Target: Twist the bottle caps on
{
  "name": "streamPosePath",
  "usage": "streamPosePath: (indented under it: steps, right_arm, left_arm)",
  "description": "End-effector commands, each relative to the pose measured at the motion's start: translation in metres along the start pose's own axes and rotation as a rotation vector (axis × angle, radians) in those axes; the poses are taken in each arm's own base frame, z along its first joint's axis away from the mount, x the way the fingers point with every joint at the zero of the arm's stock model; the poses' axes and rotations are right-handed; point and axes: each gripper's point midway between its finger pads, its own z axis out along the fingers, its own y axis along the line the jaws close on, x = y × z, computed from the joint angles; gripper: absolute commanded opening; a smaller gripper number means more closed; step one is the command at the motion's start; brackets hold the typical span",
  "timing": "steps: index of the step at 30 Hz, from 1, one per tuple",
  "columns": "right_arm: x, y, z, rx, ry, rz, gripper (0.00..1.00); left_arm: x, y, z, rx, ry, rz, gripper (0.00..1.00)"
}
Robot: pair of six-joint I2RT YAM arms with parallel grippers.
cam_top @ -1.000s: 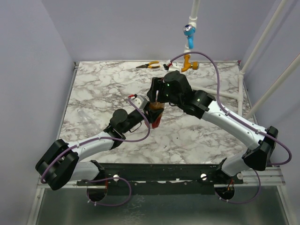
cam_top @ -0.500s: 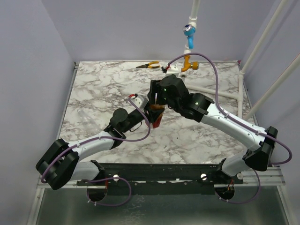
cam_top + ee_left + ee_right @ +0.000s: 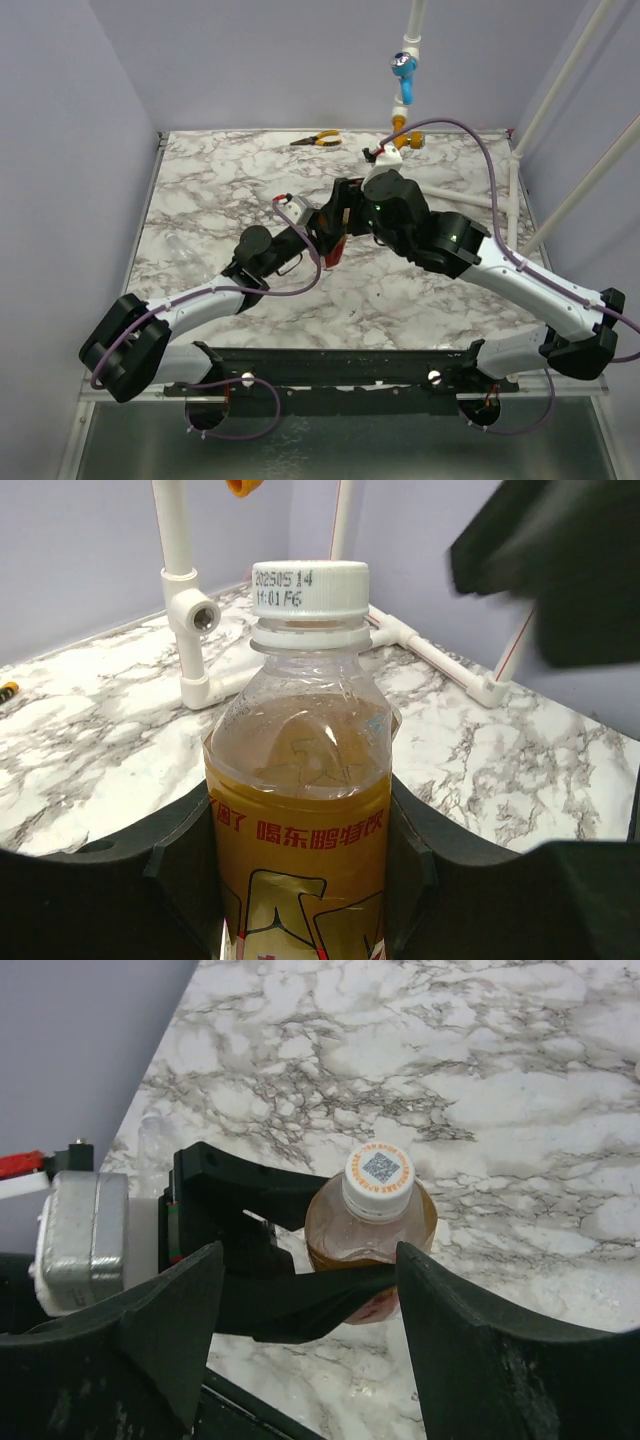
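Firmly the left gripper [image 3: 300,865] clamps the bottle [image 3: 300,770], right gripper [image 3: 308,1255] open above its cap [image 3: 379,1172]

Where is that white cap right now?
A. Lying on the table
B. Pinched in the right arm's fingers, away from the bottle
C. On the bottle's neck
C: the cap sits on the neck of the bottle, which the left fingers hold, while the right fingers stand open, clear of it.

White links [image 3: 200,300] between black joints [image 3: 125,345], trailed by looping purple cables [image 3: 440,122]. Left hand [image 3: 328,238] and right hand [image 3: 308,1280] are matte black; a silver block [image 3: 85,1235] backs the left.
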Motion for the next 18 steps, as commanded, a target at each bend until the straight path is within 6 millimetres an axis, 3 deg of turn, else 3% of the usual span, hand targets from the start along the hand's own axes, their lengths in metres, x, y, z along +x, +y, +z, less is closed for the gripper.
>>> streamPosePath:
  steps: [1, 4, 8, 12, 18]
  right_arm:
    - [0.002, -0.022, -0.006, 0.047, 0.015, 0.032, 0.74]
    - [-0.004, -0.043, 0.007, 0.053, 0.032, 0.063, 0.75]
    - [-0.020, -0.056, 0.024, 0.024, 0.007, 0.061, 0.75]
    - [-0.034, -0.045, 0.041, -0.042, -0.013, 0.034, 0.75]
    - [-0.035, -0.021, 0.057, -0.129, 0.009, 0.067, 0.74]
  left_arm:
    - [-0.010, -0.004, 0.003, 0.029, 0.001, 0.013, 0.23]
    - [-0.014, -0.006, 0.001, 0.037, 0.000, 0.021, 0.23]
    - [-0.015, -0.007, -0.003, 0.035, 0.002, 0.025, 0.23]
    - [-0.016, -0.008, -0.004, 0.036, 0.005, 0.023, 0.23]
    - [-0.010, -0.008, -0.003, 0.040, 0.018, 0.012, 0.23]
